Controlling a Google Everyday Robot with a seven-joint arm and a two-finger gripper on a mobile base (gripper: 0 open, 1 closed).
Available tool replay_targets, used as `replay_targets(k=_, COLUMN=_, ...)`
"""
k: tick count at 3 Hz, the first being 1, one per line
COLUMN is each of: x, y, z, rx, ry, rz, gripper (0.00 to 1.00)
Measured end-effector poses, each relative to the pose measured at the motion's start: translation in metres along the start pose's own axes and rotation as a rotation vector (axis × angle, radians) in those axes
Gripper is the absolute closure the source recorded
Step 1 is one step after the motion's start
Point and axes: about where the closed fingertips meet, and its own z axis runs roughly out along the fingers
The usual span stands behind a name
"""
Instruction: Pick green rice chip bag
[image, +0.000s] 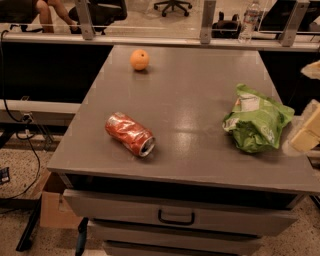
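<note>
Here, the green rice chip bag (257, 120) lies just left of the gripper (307, 131) at the table's right edge.

The crumpled bag rests on the right side of the grey table (190, 100), its white label patch turned up and towards the far side. The gripper's cream-coloured body comes in from the right border of the view, low beside the bag's right end; it is spread open and very near the bag, but whether it touches it cannot be told, since most of it is cut off by the frame. Well apart to the left, a crushed red can (130, 134) lies on its side near the front edge. An orange (140, 59) sits towards the far left corner. Below the tabletop is a drawer (175, 215) with a dark handle.
</note>
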Motion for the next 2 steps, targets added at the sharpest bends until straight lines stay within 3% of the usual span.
replay_targets(k=1, x=0.023, y=-0.01, z=0.009, rx=0.05, ry=-0.128, rz=0.128, gripper=0.0)
replay_targets(k=2, x=0.032, y=-0.027, z=0.019, rx=0.101, ry=-0.262, rz=0.193, gripper=0.0)
